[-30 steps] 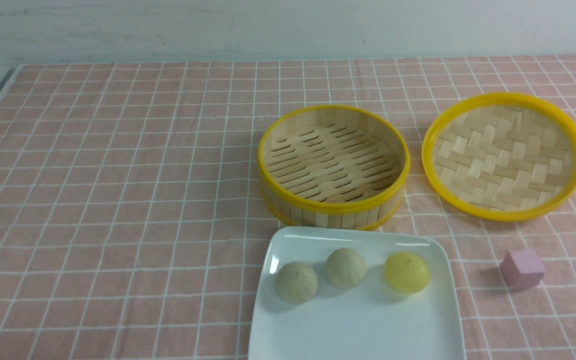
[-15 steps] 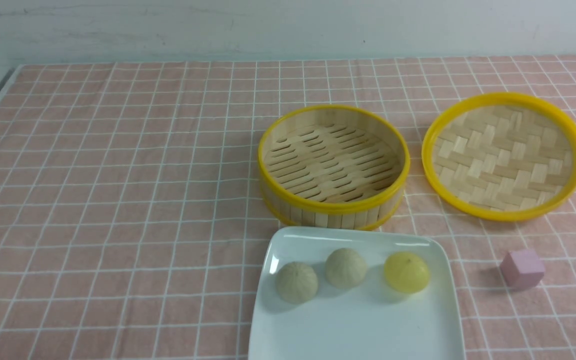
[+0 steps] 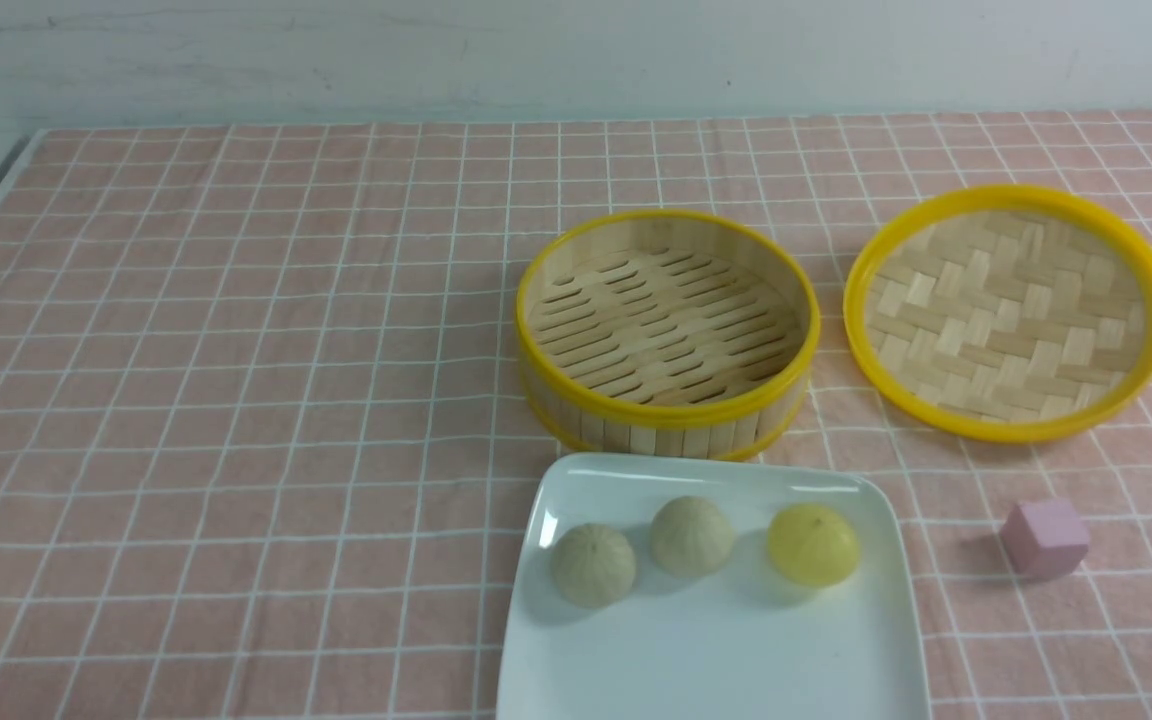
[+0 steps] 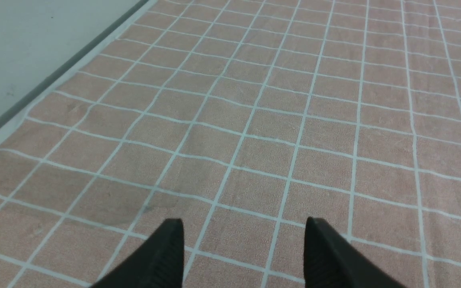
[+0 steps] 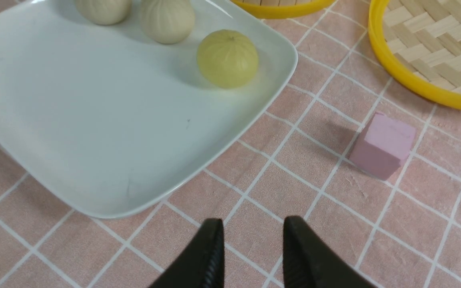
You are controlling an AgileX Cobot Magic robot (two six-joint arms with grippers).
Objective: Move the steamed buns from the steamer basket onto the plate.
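Three buns sit in a row on the plate (image 3: 716, 640), at its far side. From left to right they are a pale bun (image 3: 593, 565), another pale bun (image 3: 692, 536) and a yellow bun (image 3: 813, 544). The two pale ones are just beside each other. The yellow one sits a bit apart from them.

The basket (image 3: 668, 410) stands just behind the plate, on the far side. Only its slat floor shows inside. To its right lies a flat tray (image 3: 1008, 312) with a woven bottom and a yellow rim. A pink cube (image 3: 1044, 538) sits on the cloth (image 3: 236, 400) to the right of the plate and near the tray.

No arm shows in the front view. The left gripper (image 4: 243, 244) hangs over bare cloth with its two black fingers spread wide, and nothing is between them. The right gripper (image 5: 253, 240) hangs over the cloth near the plate's corner. Its fingers are close, with a small gap, and they hold nothing.
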